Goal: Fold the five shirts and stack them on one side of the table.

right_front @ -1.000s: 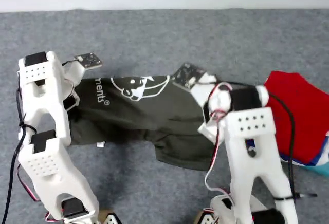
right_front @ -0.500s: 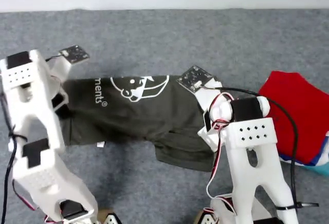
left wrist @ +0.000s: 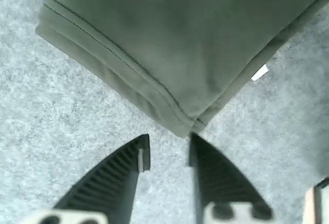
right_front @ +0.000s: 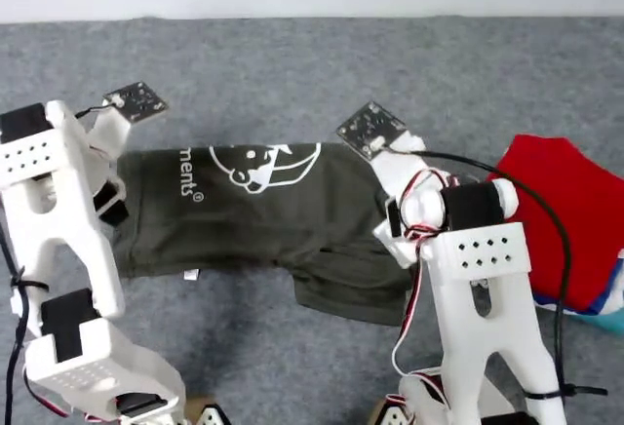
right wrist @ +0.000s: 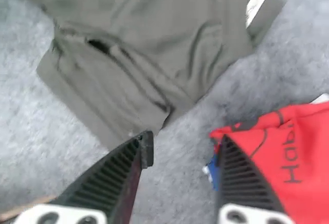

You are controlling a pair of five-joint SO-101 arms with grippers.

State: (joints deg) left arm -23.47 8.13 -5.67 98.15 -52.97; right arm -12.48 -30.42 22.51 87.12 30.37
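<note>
a dark olive-green cotton t-shirt with a white print [right_front: 263, 211] lies partly folded in the middle of the grey felt-like tabletop [right_front: 292, 74], with its print toward the far side and a rumpled flap at its near right. the white left arm [right_front: 58, 211] stands bent at the shirt's left edge. its tool [left wrist: 168, 147] points down just off the shirt's near left corner, jaws a little apart and empty. the white right arm [right_front: 478, 259] leans over the shirt's right end. its tool [right wrist: 182, 149] hangs wider open, gripping nothing, above bare tabletop between the olive shirt and a red shirt [right_front: 575, 220] at the right edge.
</note>
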